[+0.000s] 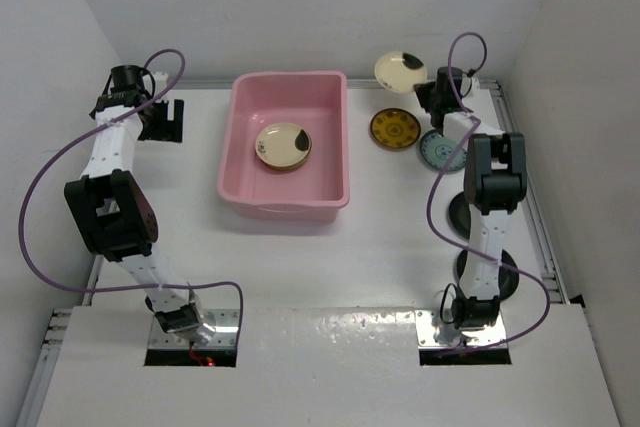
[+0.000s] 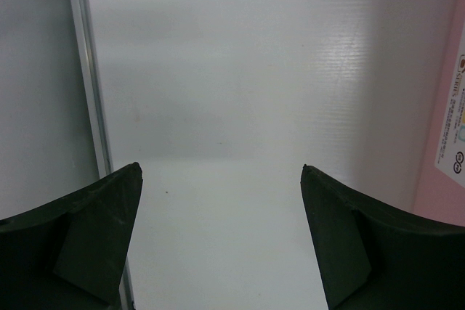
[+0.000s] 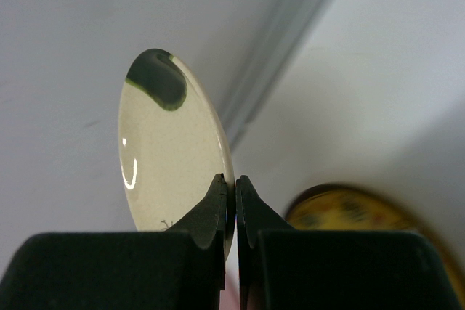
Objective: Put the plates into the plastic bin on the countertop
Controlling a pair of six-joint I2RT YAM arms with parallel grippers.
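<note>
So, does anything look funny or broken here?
Nothing is broken or spilled. The only odd sight is the cream plate, held tilted in the air because the right gripper pinches its rim. A second plate lies flat in the pink bin.

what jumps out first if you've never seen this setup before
The pink bin sits in the middle of the table with one cream plate lying inside. At the far right, the right gripper is shut on the rim of a second cream plate, holding it on edge near an amber plate.
</note>
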